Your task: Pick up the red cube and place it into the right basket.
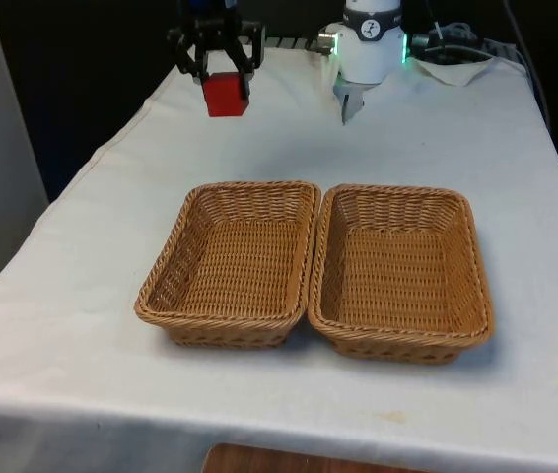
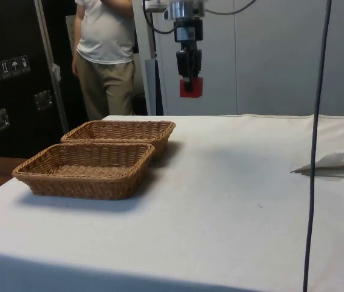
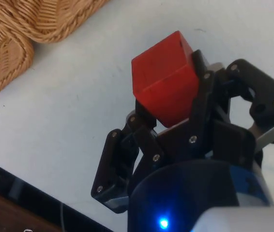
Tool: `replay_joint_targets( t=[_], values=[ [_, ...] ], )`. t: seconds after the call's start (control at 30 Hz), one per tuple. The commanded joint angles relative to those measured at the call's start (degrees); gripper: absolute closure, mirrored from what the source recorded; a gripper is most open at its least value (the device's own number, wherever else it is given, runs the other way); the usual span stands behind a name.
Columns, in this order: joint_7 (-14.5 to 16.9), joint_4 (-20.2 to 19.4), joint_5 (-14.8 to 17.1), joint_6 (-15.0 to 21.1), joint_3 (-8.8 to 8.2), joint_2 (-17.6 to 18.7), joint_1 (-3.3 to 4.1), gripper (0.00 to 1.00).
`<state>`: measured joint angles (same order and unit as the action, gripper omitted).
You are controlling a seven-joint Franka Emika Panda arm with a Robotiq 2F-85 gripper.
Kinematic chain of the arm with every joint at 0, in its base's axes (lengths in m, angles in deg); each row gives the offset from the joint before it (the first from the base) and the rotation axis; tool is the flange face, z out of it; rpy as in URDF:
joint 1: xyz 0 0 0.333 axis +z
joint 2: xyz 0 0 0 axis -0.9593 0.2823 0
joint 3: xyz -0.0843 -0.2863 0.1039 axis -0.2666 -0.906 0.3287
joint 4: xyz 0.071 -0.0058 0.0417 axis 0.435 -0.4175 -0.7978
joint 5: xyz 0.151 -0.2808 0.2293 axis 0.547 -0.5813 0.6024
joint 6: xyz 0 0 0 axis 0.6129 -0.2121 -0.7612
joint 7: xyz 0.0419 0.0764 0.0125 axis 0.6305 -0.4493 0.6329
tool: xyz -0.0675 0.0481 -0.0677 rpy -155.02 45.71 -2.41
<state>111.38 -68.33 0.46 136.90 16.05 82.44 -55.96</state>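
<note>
Front view: black gripper (image 1: 226,83) is up in the air over the table's far edge, towards the front view's left far corner, fingers pinched on the red cube (image 1: 226,95). Cube is clear of the cloth, hanging below the fingers. Two wicker baskets sit side by side mid-table, rims touching: left basket (image 1: 166,276) on the front view's left, right basket (image 1: 471,276) on the front view's right. Both look bare inside. Cube is well apart from both, beyond the left basket's far rim. White table cloth (image 1: 82,374) covers the table (image 1: 259,461); a strip of brown wood shows at the near edge.

Side view: gripper (image 2: 190,76) holds the cube (image 2: 191,87) high above the cloth, baskets (image 2: 87,170) low and nearer the camera. A person (image 2: 106,55) in a white t-shirt and khaki trousers stands behind the table. Dark cabinet (image 2: 5,91) carries small white pictogram stickers, too small to read. Crumpled white paper (image 2: 336,163) lies at the table's edge.

Wrist view: cube (image 3: 163,84) is clamped between the fingers (image 3: 202,79), tilted, one corner outward. No writing on the cube.
</note>
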Motion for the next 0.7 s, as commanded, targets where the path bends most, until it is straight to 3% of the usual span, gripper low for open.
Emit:
replay_joint_targets(
  t=[0.0,0.43,0.47,0.67],
  values=[
    [-0.52,1.03,-0.29,-1.15,0.06,0.74,0.06,0.98],
    [-0.34,9.45,1.32,-6.07,0.69,6.53,-0.17,0.98],
    [-0.29,8.42,0.80,-5.21,0.34,5.73,0.06,0.98],
    [-0.34,13.92,2.98,-7.45,1.15,10.20,-0.17,0.98]
  ],
)
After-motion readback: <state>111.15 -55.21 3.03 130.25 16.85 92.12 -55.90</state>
